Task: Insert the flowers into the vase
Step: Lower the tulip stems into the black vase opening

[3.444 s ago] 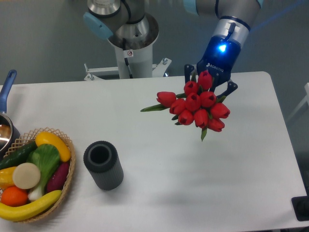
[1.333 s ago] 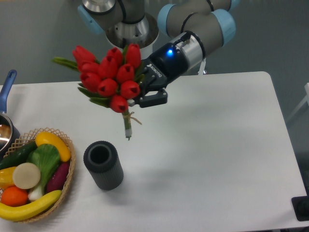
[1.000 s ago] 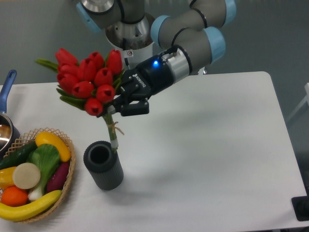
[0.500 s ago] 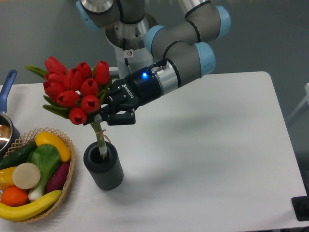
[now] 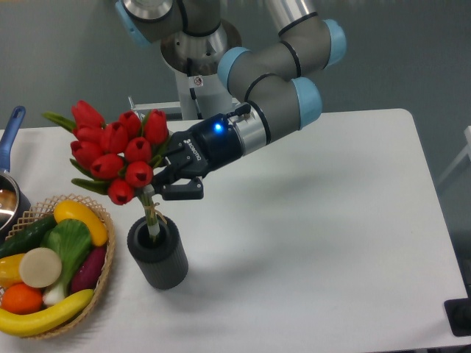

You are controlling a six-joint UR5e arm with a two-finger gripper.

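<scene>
Gripper (image 5: 163, 185) clamped on the flowers' (image 5: 114, 151) stems just under the red heads | stem ends dip inside the vase (image 5: 157, 251) mouth | basket (image 5: 103, 273) beside it

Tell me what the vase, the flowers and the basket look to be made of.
Vase: matte dark grey, finely ribbed, probably foam or rubber. Flowers: uniform glossy red buds with stiff green leaves, likely artificial plastic or fabric. Basket: tan open weave, wicker or similar fibre.

Single fixed camera, mounted high at the near side, faces the far wall and looks down on the white table (image 5: 331, 243) at medium range.
</scene>
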